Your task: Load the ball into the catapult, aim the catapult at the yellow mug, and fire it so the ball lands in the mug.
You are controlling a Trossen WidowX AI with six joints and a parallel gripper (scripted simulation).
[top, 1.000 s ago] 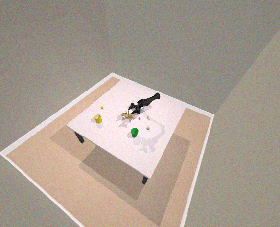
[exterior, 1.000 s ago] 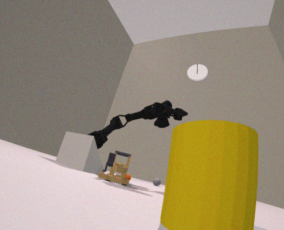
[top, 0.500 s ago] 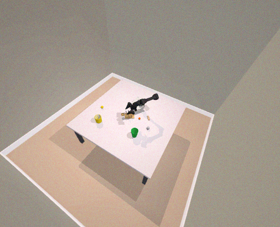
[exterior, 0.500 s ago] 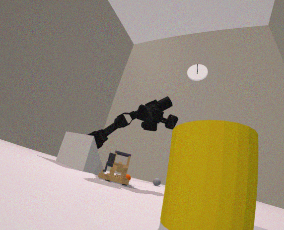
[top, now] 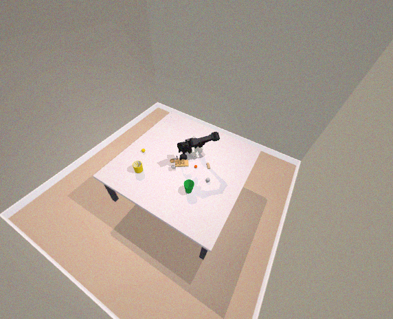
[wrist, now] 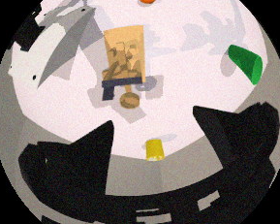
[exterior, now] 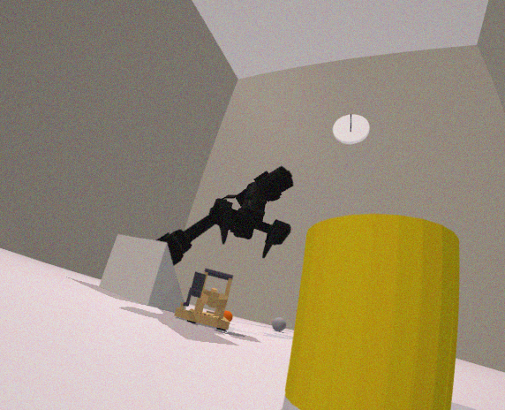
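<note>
The wooden catapult stands on the table. Its round cup is on the side facing the yellow mug, and no ball shows in it. An orange ball lies on the table beyond the catapult's other end. My gripper is open and empty. It hangs above the table near the catapult, with its fingers pointing down in the exterior view.
A green mug stands to one side. A grey ball, a yellow ball and a small wooden block lie on the table. A large pale wedge-sided block stands beside the catapult, near the arm's base.
</note>
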